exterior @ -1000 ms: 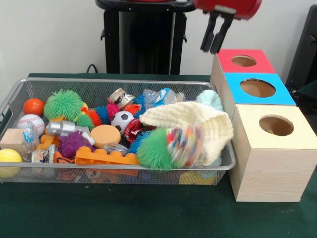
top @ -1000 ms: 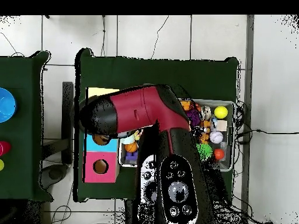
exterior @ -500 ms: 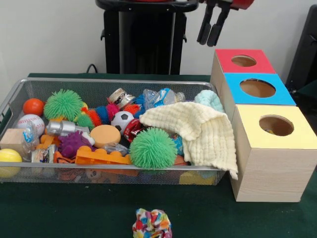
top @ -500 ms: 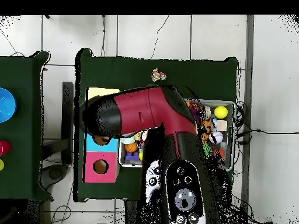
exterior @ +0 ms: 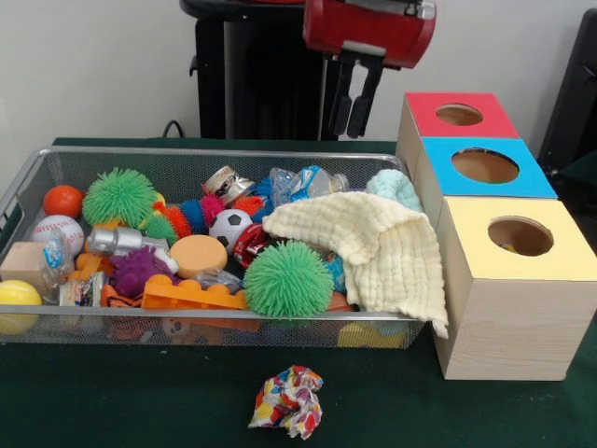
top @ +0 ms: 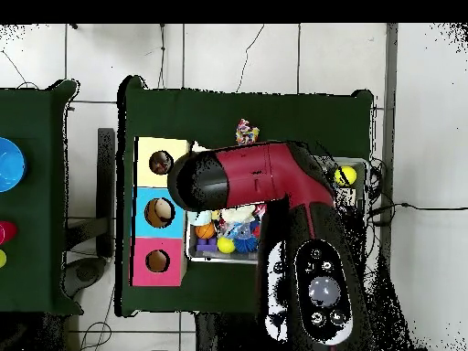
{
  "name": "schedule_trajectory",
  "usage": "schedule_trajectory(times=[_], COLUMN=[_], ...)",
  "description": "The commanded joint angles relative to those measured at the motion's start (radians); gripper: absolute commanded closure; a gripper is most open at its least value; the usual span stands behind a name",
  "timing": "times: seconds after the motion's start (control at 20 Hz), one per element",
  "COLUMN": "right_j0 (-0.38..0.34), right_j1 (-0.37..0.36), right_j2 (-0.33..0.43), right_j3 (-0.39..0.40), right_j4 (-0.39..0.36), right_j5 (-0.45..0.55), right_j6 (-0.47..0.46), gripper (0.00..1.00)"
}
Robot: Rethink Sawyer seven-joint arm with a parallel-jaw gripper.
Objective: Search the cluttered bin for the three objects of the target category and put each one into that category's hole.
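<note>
A fabric ball (exterior: 288, 401) that had been flung out of the bin (exterior: 224, 329) half a second earlier now lay still on the counter (exterior: 112, 401), well short of the yellow box's hole (exterior: 520, 236). The hand (exterior: 353, 101), fingers nearly together and empty, had swung back over the bin, so that ball needs retrieving.

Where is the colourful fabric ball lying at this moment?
In the front view the fabric ball lies on the green table, outside the bin, just in front of its near wall, below the green spiky ball.
</note>
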Motion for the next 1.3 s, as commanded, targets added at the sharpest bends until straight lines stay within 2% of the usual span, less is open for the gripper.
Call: schedule_trajectory(times=[0.05, 0.2, 0.25, 0.45, 0.75, 0.95, 1.3], right_j0=[0.001, 0.007, 0.008, 0.019, 0.033, 0.038, 0.068], right_j1=[0.085, 0.110, 0.114, 0.151, 0.280, 0.360, 0.546], right_j2=[0.037, 0.052, 0.060, 0.099, 0.163, 0.191, 0.244], right_j3=[0.089, 0.063, 0.044, -0.068, -0.328, -0.471, -0.842], right_j4=[-0.065, -0.039, -0.025, 0.008, 0.038, 0.027, -0.025], right_j5=[-0.123, -0.102, -0.066, 0.041, 0.260, 0.331, 0.570], right_j6=[-0.028, -0.034, -0.050, -0.099, -0.199, -0.228, -0.257], gripper=[1.00, 1.00, 1.00, 1.00, 1.00, 1.00, 1.00])
